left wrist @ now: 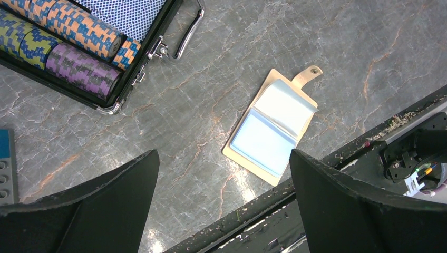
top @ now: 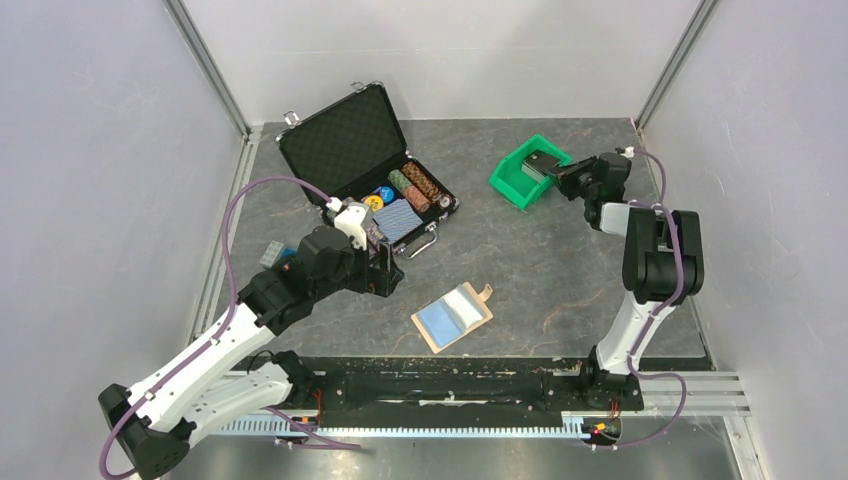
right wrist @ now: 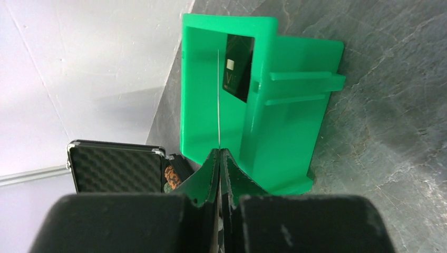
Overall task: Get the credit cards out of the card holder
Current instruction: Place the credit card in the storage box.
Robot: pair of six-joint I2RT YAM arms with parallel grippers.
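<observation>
Marbled table point(top: 560, 260), card holder point(top: 452, 316) open flat near its front edge

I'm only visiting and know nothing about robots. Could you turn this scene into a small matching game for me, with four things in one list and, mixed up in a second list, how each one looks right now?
Things
1. card holder
2. green bin
3. black chip case
4. right gripper

States
A. lid propped up, poker chips inside
B. shut on a thin card seen edge-on
C. spread open flat, light blue faces up
D. has a dark card inside

Pairs: 1-C, 2-D, 3-A, 4-B
</observation>
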